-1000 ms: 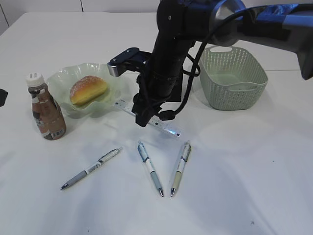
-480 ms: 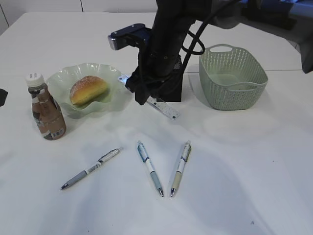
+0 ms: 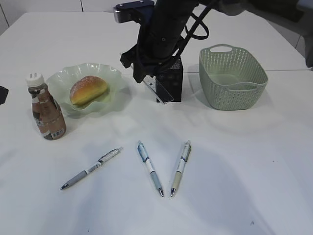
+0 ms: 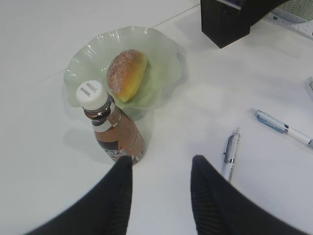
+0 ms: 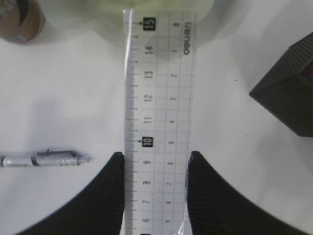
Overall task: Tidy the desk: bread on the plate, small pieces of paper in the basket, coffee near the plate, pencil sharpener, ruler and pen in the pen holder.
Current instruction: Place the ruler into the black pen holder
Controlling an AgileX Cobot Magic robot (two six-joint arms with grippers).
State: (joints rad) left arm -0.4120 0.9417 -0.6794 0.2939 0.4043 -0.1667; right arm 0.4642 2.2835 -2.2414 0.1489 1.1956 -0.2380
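Right arm reaches in from the upper right, wrist bent downward. Right claw (image 5: 155,169) is closed edge-on across a ruler (image 5: 159,112), one finger (image 5: 111,196) on each long side. Left claw (image 4: 161,169) hangs high, fingers parted with nothing between them.

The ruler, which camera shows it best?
The right wrist view: the ruler fills the picture between the right gripper's fingers, printed marks readable. The exterior view shows it small and slanted before the pen holder. The left wrist view catches only an edge at the top right.
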